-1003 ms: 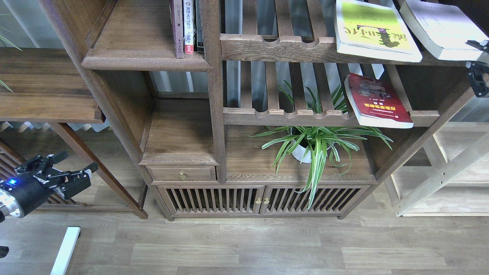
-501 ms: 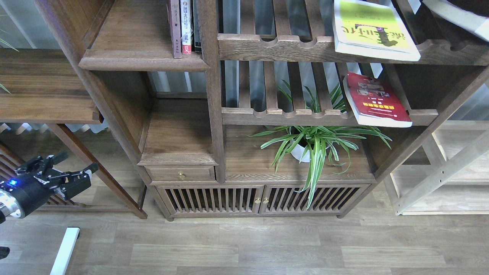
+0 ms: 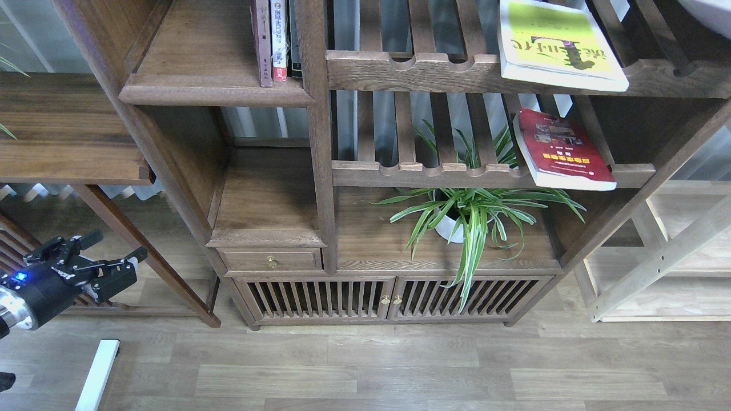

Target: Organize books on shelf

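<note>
Head view: pale white-lavender softcover book [image 3: 708, 10] lifted almost out of frame since a second ago, presumably carried; yellow-green book [image 3: 557, 45] and red book [image 3: 562, 151] remain on slatted racks [image 3: 411, 71]; left gripper [image 3: 117, 248] fingers apart, idle; right gripper unseen

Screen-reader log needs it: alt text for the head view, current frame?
A dark wooden bookcase holds a yellow-green book on its top slatted rack and a red book on the rack below, above a potted plant. Three slim books stand on the solid shelf at upper left. The left gripper hangs low at left, jaws open and empty.
</note>
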Robot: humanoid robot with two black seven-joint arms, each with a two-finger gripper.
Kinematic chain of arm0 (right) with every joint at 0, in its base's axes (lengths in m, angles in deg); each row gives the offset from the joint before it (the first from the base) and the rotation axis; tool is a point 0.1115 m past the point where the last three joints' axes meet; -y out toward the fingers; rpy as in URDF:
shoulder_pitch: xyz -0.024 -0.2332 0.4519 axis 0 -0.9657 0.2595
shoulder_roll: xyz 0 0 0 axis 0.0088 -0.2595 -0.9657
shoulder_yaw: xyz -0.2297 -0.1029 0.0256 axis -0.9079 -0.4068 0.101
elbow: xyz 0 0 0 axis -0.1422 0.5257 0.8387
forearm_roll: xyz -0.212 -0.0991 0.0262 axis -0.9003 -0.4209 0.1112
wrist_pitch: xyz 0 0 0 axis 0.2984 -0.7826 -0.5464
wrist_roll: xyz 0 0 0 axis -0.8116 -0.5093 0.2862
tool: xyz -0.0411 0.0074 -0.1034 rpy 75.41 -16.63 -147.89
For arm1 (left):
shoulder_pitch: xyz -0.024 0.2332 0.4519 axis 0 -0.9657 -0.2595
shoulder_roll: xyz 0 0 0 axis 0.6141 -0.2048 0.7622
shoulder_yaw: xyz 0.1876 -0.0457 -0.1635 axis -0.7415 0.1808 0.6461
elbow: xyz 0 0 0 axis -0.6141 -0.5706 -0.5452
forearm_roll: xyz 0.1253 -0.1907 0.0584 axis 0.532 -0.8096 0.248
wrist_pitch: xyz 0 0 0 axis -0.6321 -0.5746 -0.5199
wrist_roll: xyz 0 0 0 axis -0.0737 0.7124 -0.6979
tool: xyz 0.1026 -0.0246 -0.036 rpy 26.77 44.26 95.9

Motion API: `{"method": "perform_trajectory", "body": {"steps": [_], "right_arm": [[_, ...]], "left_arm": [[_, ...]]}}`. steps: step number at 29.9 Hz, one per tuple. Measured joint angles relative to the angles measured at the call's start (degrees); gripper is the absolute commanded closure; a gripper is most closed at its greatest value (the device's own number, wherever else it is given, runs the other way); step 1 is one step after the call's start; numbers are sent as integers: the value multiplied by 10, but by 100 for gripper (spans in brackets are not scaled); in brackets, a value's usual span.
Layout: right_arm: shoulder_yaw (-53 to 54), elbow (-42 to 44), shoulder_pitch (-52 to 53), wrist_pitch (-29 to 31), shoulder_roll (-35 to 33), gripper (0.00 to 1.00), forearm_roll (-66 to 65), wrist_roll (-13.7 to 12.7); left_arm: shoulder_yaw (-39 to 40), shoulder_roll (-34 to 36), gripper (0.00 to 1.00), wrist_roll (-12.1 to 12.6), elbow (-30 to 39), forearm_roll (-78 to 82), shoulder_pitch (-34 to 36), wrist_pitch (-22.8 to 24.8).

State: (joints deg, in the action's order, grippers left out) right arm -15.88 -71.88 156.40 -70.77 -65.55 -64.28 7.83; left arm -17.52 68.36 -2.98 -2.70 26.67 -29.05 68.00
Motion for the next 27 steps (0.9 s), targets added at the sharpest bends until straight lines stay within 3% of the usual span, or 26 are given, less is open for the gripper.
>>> {"method": "perform_trajectory", "body": {"steps": [9,14,27], "right_arm": [[-5,-2,-1,98,-87,100,30,0],[-16,-2,-2,148,-97,100,48,0],[-109,10,0,189,-97,100,59,0]], "left_arm": [[0,-4,0,-2,-1,0,-4,-4],[0,-10,0,-2,-1,0,-4,-4],[-2,-26,0,-2,-7,2,-5,-8]]}}
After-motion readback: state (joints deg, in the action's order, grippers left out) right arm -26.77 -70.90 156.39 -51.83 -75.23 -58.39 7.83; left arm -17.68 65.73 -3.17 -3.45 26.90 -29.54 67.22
